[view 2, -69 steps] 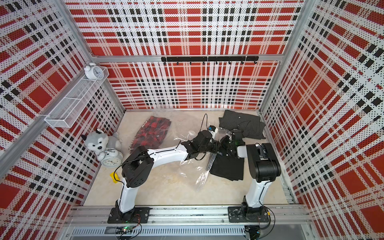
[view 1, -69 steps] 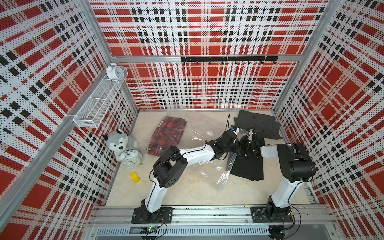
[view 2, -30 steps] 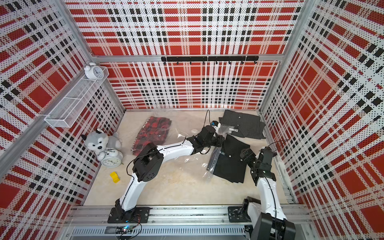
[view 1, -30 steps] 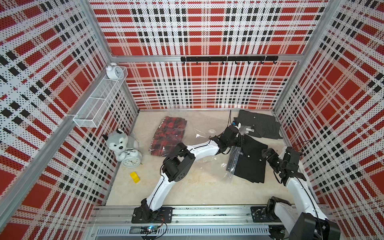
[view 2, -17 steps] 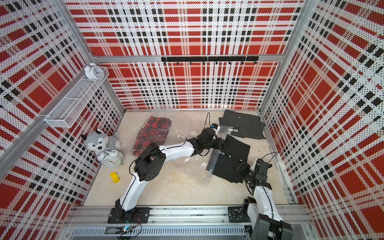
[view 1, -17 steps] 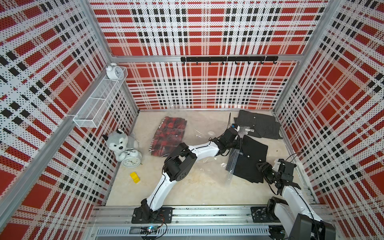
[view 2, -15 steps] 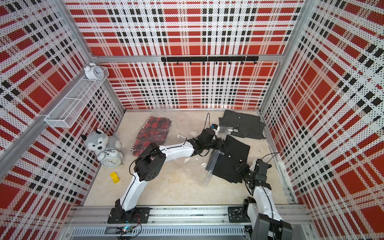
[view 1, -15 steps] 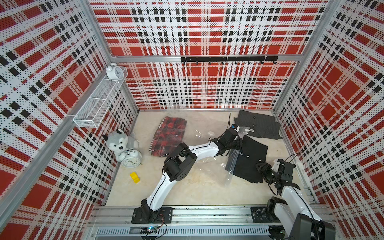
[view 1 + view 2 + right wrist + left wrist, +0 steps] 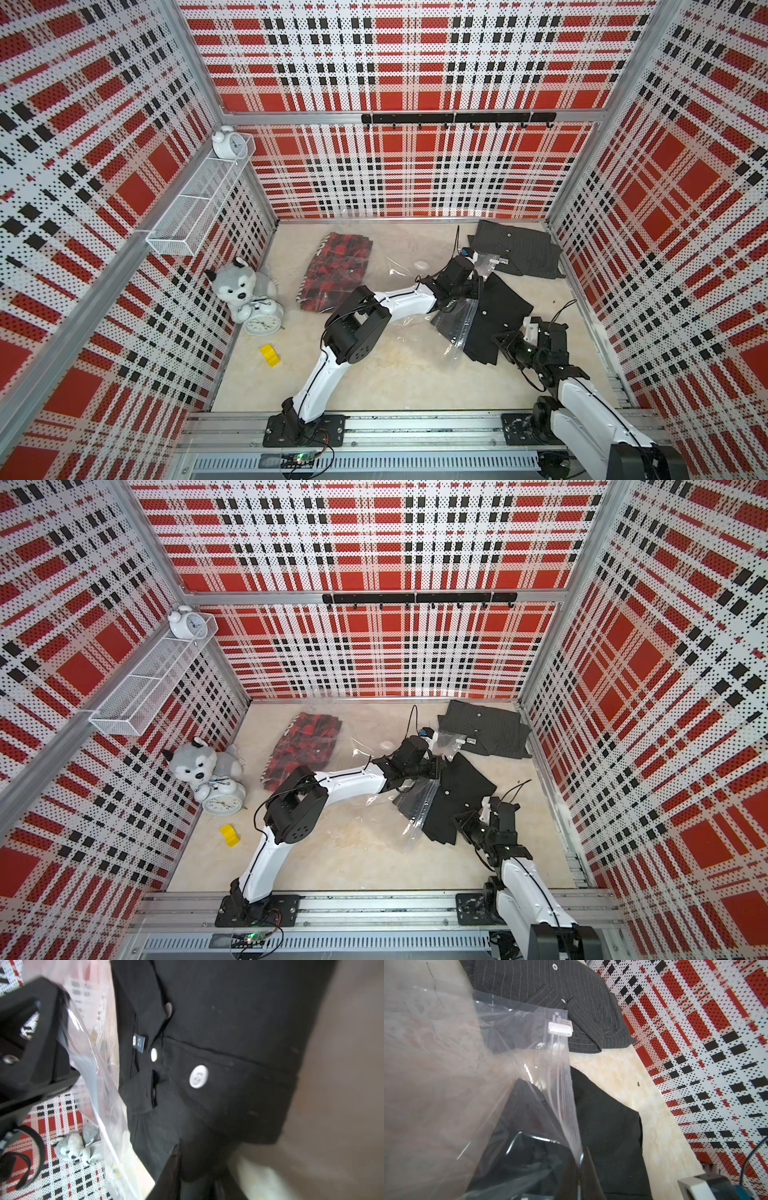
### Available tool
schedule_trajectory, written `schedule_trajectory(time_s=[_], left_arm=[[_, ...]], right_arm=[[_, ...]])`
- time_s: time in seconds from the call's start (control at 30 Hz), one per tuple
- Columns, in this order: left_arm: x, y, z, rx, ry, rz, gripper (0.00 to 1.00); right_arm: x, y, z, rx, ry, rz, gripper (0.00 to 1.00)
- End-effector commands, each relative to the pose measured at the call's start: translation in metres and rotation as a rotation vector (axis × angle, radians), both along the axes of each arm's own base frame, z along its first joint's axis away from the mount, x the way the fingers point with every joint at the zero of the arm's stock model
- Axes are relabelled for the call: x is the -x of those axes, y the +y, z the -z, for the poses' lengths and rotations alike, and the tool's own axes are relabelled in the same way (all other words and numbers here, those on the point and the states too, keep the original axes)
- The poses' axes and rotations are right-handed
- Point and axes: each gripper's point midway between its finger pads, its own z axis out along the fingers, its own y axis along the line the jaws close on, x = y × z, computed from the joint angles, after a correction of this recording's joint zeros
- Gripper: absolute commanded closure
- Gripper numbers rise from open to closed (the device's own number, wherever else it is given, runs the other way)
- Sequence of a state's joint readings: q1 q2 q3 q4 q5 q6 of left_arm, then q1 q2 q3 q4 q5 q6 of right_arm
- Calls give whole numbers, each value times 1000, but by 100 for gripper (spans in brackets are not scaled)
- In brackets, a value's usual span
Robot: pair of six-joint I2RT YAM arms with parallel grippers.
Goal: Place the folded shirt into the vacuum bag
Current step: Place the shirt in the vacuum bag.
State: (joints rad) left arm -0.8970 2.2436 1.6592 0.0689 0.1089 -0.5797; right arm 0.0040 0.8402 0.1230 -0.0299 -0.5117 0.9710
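With twelve o'clock at the far wall, the plush husky (image 9: 239,286) sits at nine o'clock against the left wall. An alarm clock (image 9: 262,324) touches it, and a yellow block (image 9: 270,355) lies near, towards six. The red plaid shirt (image 9: 336,270) lies at eleven o'clock with glints of plastic across it.

The vacuum bag (image 9: 401,272) spreads from there towards three o'clock, its white valve cap (image 9: 421,265) near twelve. My left gripper (image 9: 477,289) reaches over the bag and is closed tight on its mouth edge. In the left wrist view the ribbed zip strip (image 9: 564,1095) runs down between my fingers and the plastic is lifted like a tent.

The black folded shirt (image 9: 503,311) lies at three o'clock, just beside that gripper. Its nine o'clock edge shows grey through the plastic, and the rest lies bare outside the bag. At one o'clock a grey pinstriped shirt (image 9: 519,253) lies flat, with the bag's corner and white slider clip (image 9: 559,1029) resting on its near edge.

My right gripper (image 9: 500,338) touches the black shirt's five o'clock edge. In the right wrist view the cloth dips between my fingers (image 9: 168,1184). That view is blurred, so I cannot tell whether they are clamped on it or apart.
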Motion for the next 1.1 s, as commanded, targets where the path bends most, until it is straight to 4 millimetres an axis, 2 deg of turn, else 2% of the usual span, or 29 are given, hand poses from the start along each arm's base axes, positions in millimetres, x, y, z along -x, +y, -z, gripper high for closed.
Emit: schedule_trajectory(time_s=[0.0, 0.17, 0.3, 0.33, 0.4, 0.53, 0.63, 0.83, 1.07], left_arm=[[6, -6, -39, 72, -47, 21, 100], [6, -5, -46, 80, -58, 15, 100], [5, -7, -41, 75, -50, 20, 100], [5, -8, -39, 73, -48, 21, 100], [5, -8, -34, 66, -42, 22, 100], [4, -5, -29, 57, -34, 17, 100], [1, -3, -27, 52, -33, 18, 100], [-3, -6, -20, 18, -32, 25, 100], [-13, -11, -4, -33, -35, 19, 100]], right_arm=[[-10, 14, -14, -10, -50, -22, 75], [-4, 33, -6, -6, -41, -67, 74], [-2, 39, 1, 21, -19, -97, 68], [-1, 38, 2, 28, -17, -95, 62], [-1, 33, 2, 55, -21, -74, 42], [-1, 13, -5, 152, -23, -7, 19], [0, -8, -14, 243, -13, 72, 0], [-2, -48, -23, 292, -2, 206, 0], [-15, -86, -20, 279, 26, 273, 0]])
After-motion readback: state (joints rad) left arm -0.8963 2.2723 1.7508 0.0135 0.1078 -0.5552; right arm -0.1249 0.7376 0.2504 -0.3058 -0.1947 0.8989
